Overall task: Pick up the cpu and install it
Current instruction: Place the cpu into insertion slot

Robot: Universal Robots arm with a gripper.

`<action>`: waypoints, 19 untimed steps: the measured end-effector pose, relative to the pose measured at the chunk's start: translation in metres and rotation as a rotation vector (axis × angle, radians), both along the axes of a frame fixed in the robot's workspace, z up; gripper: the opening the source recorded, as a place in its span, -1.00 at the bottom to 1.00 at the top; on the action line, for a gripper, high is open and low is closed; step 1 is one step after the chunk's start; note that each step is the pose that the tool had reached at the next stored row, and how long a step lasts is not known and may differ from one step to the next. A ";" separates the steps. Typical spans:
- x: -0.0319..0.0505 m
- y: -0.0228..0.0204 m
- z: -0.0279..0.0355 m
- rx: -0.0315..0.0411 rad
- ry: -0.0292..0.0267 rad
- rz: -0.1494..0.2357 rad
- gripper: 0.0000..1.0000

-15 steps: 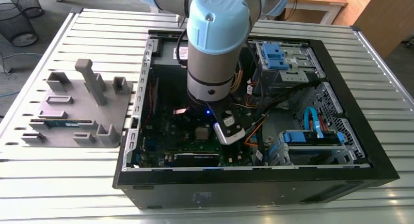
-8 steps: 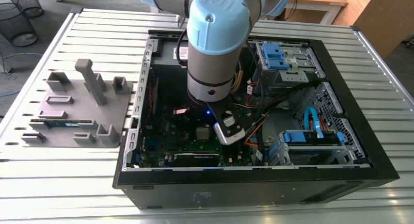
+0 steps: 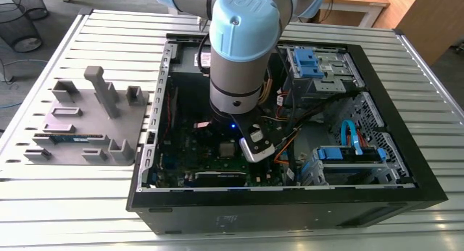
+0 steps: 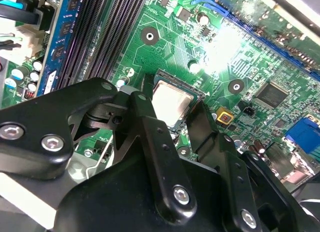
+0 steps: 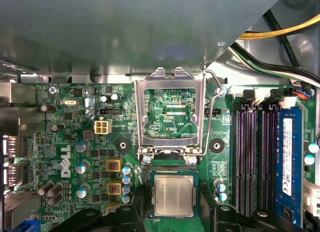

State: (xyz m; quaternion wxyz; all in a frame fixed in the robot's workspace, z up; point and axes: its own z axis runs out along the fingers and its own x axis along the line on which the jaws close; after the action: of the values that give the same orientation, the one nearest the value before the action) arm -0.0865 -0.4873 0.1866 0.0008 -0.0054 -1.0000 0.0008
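Cpu (image 5: 173,195), progress: picked up and already lying in its socket (image 5: 172,168), as I judge it; the hold-down frame (image 5: 173,76) is not yet shut over it, so the install looks well along but unfinished
table (image 3: 73,207): slatted metal, with a grey fixture plate (image 3: 80,126) on the exterior view's left and the computer case (image 3: 290,213) just beside it
computer case: on its side with the panel off, so I can look straight down onto the board inside
arm (image 3: 243,50): reaches down into the case, wrist low over the middle of the board
motherboard (image 5: 90,142): green, with a blue memory stick (image 5: 289,152) seated in one of its slots, near the socket
hold-down frame: flipped up and back off the socket, its wire lever (image 5: 218,91) released alongside
gripper (image 4: 169,103): low over the socket, black fingers spread with one on either side of the Cpu; they look parted wider than it, so I take it that nothing is gripped
Cpu itself: flat and square in the socket, silver top up, between the two fingers
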 end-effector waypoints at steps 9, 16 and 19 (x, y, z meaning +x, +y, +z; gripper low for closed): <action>0.0000 0.0000 -0.0004 0.0001 0.0000 0.000 0.07; 0.0000 0.0000 -0.0005 0.0001 -0.0001 0.000 -0.01; 0.0000 0.0000 -0.0005 0.0000 0.0000 0.000 -0.01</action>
State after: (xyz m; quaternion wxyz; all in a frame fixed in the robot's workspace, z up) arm -0.0865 -0.4873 0.1860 0.0008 -0.0054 -1.0000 0.0008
